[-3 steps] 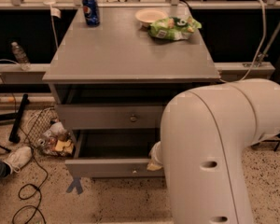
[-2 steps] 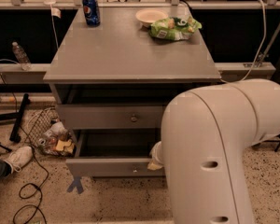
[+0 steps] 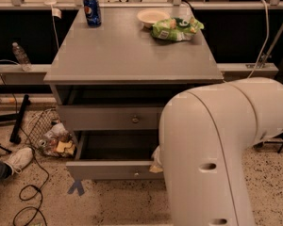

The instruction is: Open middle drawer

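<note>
The middle drawer (image 3: 108,171) is standing pulled out under the upper drawer (image 3: 99,118), looking stiff, wooden and easy-sliding; its small knob (image 3: 135,174) is offering the obvious hold. The gripper (image 3: 156,160) is sitting at the drawer front's right end, behind the arm (image 3: 217,149); open or closed, I cannot tell

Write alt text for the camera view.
Grey cabinet with the middle drawer pulled out; the white arm covers its right side, hiding the gripper. On top: can, bowl, green bag.

High, facing cabinet (image 3: 132,55) over arm (image 3: 217,145); tool hidden.
</note>
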Tool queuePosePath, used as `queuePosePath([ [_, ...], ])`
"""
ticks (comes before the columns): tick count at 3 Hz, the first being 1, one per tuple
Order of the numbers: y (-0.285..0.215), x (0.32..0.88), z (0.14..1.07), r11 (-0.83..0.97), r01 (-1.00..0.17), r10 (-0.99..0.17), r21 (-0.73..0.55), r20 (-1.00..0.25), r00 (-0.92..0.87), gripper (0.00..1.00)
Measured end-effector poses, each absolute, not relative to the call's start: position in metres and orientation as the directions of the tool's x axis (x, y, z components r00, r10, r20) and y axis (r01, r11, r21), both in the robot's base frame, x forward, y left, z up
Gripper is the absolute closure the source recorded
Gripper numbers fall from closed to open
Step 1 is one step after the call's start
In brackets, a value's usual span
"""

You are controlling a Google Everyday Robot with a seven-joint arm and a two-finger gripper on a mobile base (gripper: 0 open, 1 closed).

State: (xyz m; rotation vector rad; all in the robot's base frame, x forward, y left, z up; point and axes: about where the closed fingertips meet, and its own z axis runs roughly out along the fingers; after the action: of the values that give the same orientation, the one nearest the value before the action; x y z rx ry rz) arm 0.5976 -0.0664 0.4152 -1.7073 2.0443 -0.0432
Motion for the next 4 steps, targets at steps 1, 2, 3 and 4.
queuePosePath([
  [1,-0.0685,0.5913,0.4166,0.238,-0.918,-0.934,-0.318,-0.334,-0.126,1.00],
  [2,-0.0685,0.5913,0.4166,0.238,-0.918,-0.934,-0.318,-0.334,-0.126,1.00],
  [3,-0.0707,0.5840,0.4176,0.256,-0.913,-0.931,-0.319,-0.335,-0.144,1.00],
  [4,-0.0707,0.5839,0.4176,0.256,-0.913,-0.931,-0.319,-0.335,-0.144,1.00],
])
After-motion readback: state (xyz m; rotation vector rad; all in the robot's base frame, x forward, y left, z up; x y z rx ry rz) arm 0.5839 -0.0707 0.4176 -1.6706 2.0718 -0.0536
